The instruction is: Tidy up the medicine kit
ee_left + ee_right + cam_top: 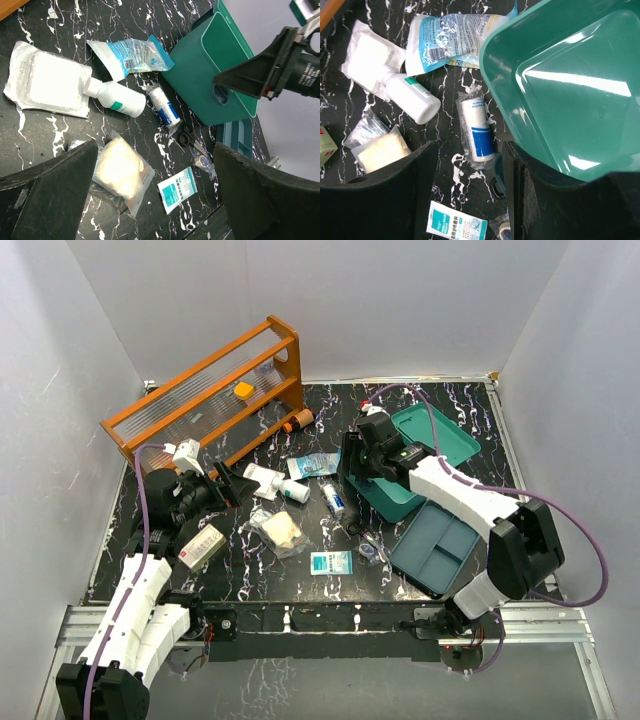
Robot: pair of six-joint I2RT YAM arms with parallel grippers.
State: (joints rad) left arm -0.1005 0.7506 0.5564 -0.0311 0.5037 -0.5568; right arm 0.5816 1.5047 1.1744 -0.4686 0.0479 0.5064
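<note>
Top external, kit: teal-green plastic medicine kit point(450, 440) sits lid-open, far right; right gripper point(347, 478) hangs just left of it.
Left wrist, hand: left gripper point(155, 145) spread wide, empty, above a cream gauze packet point(120, 172).
Right wrist, grab: jaws apart either side of white blue-banded bandage roll point(476, 132), not pinched yet. Probably best to centre on it, squeeze gently, lift clear of the kit wall.

From my right tool point(469, 155), the medicine kit point(570, 90) sits just to its right on the surface point(447, 135); a bandage roll point(476, 131) lies just ahead, a bottle point(412, 97) ahead-left, a sachet point(454, 226) underneath, and a packet point(455, 40) beyond them.
</note>
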